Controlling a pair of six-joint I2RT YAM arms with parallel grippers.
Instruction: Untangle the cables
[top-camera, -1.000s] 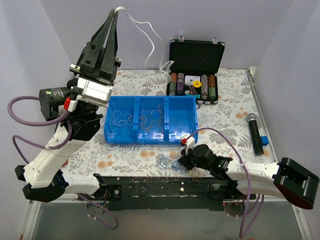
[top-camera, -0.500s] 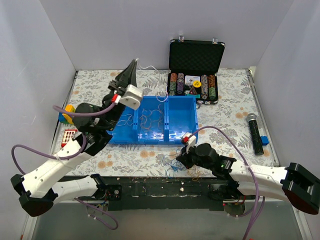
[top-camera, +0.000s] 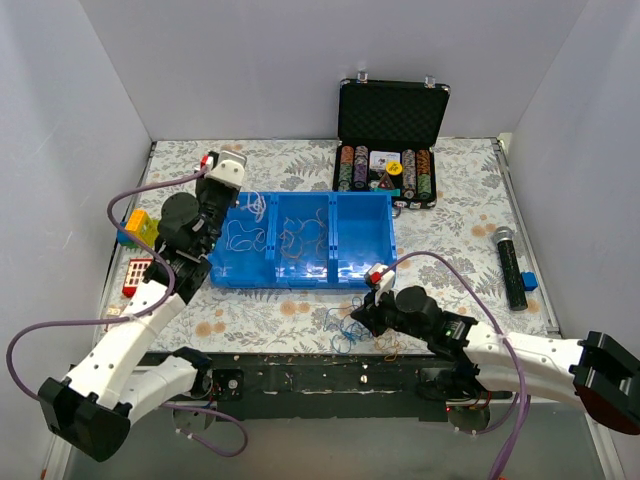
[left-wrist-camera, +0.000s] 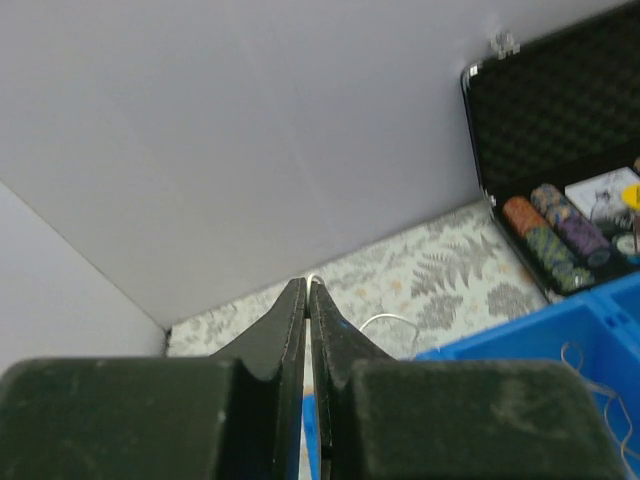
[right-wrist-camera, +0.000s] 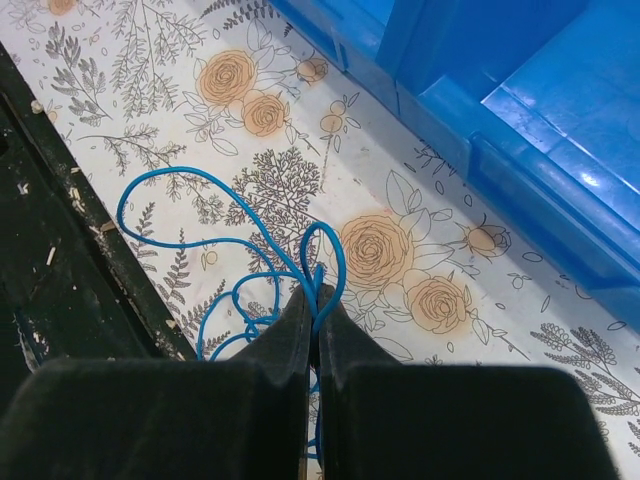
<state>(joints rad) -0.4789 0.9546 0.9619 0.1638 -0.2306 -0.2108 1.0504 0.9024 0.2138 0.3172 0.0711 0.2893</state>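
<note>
A tangle of thin blue cable (top-camera: 338, 326) lies on the floral table in front of the blue bin (top-camera: 300, 277). My right gripper (top-camera: 364, 317) is shut on a loop of it, and the wrist view shows the blue cable (right-wrist-camera: 205, 190) pinched at the right gripper's tips (right-wrist-camera: 312, 296). A few yellowish loops (top-camera: 392, 351) lie by the table's front edge. My left gripper (top-camera: 220, 162) is at the bin's back left corner, shut (left-wrist-camera: 308, 285) on a thin white cable (left-wrist-camera: 392, 320) that trails onto the bin's rim (top-camera: 250, 205). Pale loose loops (top-camera: 300, 240) lie in the bin's left and middle compartments.
An open poker chip case (top-camera: 392, 140) stands at the back. A microphone (top-camera: 512, 265) and a small blue block (top-camera: 530, 282) lie at the right. A yellow-blue toy (top-camera: 135, 228) and a red item (top-camera: 135, 272) sit at the left. A black rail (top-camera: 320, 375) runs along the front.
My left arm has come down from high above the table to the bin's back left corner, bringing the white cable with it. My right gripper has stayed put on the blue cable.
</note>
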